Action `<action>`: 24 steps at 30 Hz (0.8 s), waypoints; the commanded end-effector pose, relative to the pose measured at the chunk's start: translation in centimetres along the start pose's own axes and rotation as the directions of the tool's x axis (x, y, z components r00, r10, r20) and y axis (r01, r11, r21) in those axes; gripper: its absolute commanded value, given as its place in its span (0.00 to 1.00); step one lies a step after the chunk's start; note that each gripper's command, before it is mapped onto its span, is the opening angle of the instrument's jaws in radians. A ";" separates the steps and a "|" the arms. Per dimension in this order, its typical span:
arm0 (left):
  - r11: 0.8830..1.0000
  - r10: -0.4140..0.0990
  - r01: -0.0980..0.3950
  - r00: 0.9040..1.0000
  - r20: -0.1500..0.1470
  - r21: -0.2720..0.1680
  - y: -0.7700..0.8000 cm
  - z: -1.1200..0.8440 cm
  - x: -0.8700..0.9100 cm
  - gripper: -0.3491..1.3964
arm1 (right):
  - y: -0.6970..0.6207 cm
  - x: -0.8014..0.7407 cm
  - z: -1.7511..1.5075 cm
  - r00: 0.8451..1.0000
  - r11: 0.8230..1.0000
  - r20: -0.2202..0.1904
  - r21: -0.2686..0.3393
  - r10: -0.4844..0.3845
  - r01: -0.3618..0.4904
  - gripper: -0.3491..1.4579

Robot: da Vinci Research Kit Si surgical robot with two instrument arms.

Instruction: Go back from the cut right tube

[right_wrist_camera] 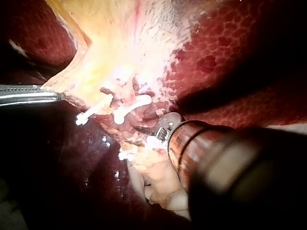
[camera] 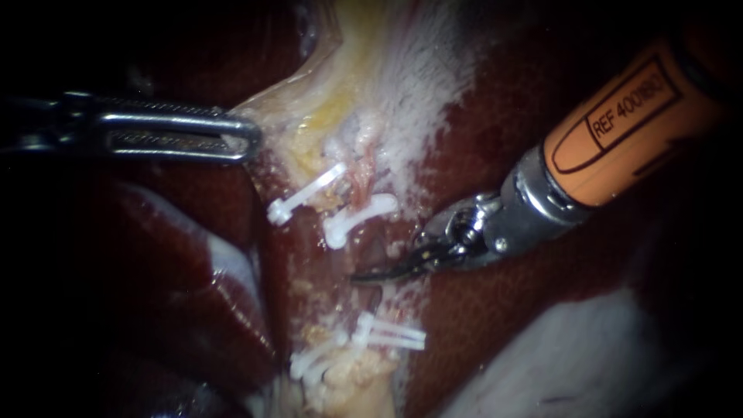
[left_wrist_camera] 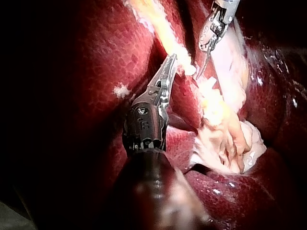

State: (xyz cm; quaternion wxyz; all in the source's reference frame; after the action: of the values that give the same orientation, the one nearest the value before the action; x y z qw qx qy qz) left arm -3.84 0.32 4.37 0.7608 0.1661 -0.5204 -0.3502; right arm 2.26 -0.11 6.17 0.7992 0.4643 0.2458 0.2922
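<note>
**Endoscope view:** the right instrument (camera: 370, 275) has its blades lying together and gripping nothing. Their point sits in the gap of the cut right tube (camera: 364, 179). One clip (camera: 360, 217) closes the stump just to one side of the blades, and paired clips (camera: 391, 334) close the other stump just to their other side. I judge that any retreat off the shaft's own line could drag the blades across a clip and loosen it, or score the liver (camera: 495, 317) beneath them. The left instrument (camera: 246, 139), well apart from the blades, is clamped on the edge of the pale tissue (camera: 309, 116). A slip or a harder pull there could swing the clipped stump onto the blades.

**Left wrist view:** the left instrument's (left_wrist_camera: 171, 61) jaws pinch the pale tissue ahead of them. The right instrument's (left_wrist_camera: 201, 69) closed point hangs just beside them over soft tissue, which it could prick.

**Right wrist view:** the right instrument's (right_wrist_camera: 140, 128) dark tip lies just short of the clip ahead of it. I cannot tell whether they touch, and a snag there is the main danger.
</note>
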 end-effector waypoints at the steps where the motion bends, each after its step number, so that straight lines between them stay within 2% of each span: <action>1: 1.000 0.000 0.000 1.000 0.000 0.000 0.00 0.00 0.00 0.05 | 0.00 0.00 0.01 1.000 1.000 -0.002 -0.002 0.000 0.000 0.00; 7: 1.000 0.000 0.000 1.000 0.000 0.000 0.00 0.00 0.01 0.05 | 0.01 -0.03 0.05 0.999 1.000 -0.029 -0.024 -0.019 0.019 0.00; 9: 1.000 0.000 0.000 1.000 0.000 0.000 0.00 -0.01 0.01 0.05 | 0.01 -0.03 0.05 0.999 0.999 -0.029 -0.025 -0.031 0.031 0.07; 13: 1.000 0.001 -0.001 1.000 0.000 0.001 0.01 -0.01 0.01 0.05 | 0.00 -0.03 0.05 0.995 0.996 -0.034 -0.031 -0.090 0.089 0.30; 17: 1.000 0.001 -0.001 1.000 0.000 0.001 0.01 -0.01 0.01 0.05 | 0.00 -0.02 0.05 0.992 0.993 -0.061 -0.056 -0.106 0.102 0.39; 19: 1.000 0.001 -0.001 1.000 0.000 0.001 0.01 -0.01 0.01 0.05 | -0.01 -0.02 0.05 0.991 0.992 -0.077 -0.071 -0.111 0.106 0.48; 21: 1.000 0.001 -0.001 1.000 0.000 0.001 0.01 -0.01 0.01 0.05 | -0.01 -0.02 0.05 0.990 0.991 -0.078 -0.073 -0.122 0.116 0.51; 24: 1.000 0.001 -0.001 1.000 0.000 0.002 0.01 -0.02 0.01 0.05 | -0.01 -0.02 0.04 0.988 0.989 -0.077 -0.073 -0.133 0.128 0.50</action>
State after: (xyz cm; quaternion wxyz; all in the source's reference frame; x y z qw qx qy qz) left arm -3.81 0.31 4.38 0.7610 0.1666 -0.5205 -0.3496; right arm 2.28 -0.16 6.18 0.8213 0.4073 0.2983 0.2657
